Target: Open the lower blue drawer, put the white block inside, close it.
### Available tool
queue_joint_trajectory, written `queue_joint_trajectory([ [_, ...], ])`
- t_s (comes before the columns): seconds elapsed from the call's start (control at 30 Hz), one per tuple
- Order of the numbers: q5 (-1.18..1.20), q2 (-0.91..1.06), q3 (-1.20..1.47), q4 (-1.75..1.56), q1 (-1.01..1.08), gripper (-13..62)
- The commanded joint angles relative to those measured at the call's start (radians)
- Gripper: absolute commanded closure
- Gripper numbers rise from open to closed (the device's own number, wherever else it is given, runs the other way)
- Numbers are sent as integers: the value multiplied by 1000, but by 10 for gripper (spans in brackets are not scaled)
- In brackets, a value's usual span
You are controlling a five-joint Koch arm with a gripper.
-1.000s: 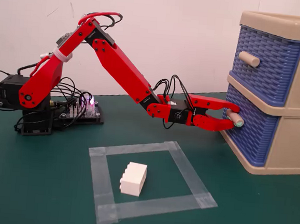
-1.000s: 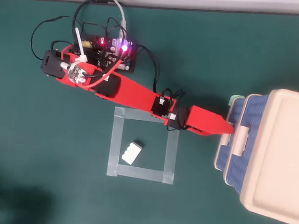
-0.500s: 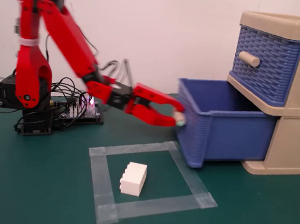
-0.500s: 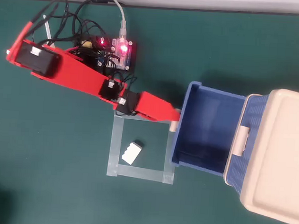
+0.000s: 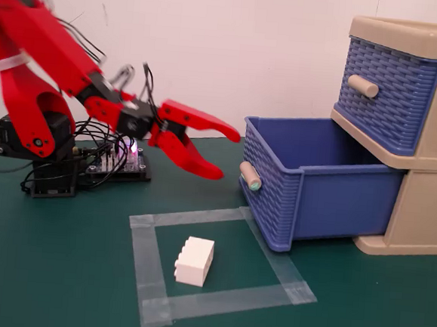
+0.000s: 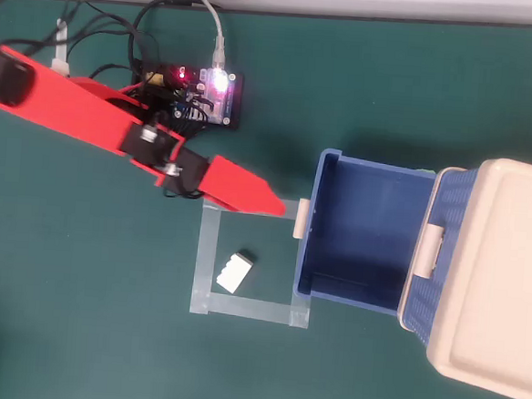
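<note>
one step done: lower blue drawer (image 5: 308,182) now pulled out, empty
fingers: gripper (image 5: 223,156) let go of the handle (image 5: 250,176), backed off, spread apart
white block (image 5: 195,261): untouched inside tape square (image 5: 144,267) on counter (image 5: 58,272)
next: likely fetch block

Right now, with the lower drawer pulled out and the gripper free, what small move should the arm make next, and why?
Probably lower the gripper toward the white block. The lower blue drawer already stands open and empty, the jaws are spread and hold nothing, and the block still sits inside the tape square, untouched, below and slightly left of the gripper in the fixed view.
</note>
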Motion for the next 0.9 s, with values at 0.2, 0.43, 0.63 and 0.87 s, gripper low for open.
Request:
queue_joint_trajectory([
  [0.2,-239,34,-609,1302,272,153],
  [0.43,-242,-445,-983,1493,422,152],
  [0.63,-252,-598,-1058,1358,472,153],
  [0.87,-255,-676,-1063,1235,469,153],
])
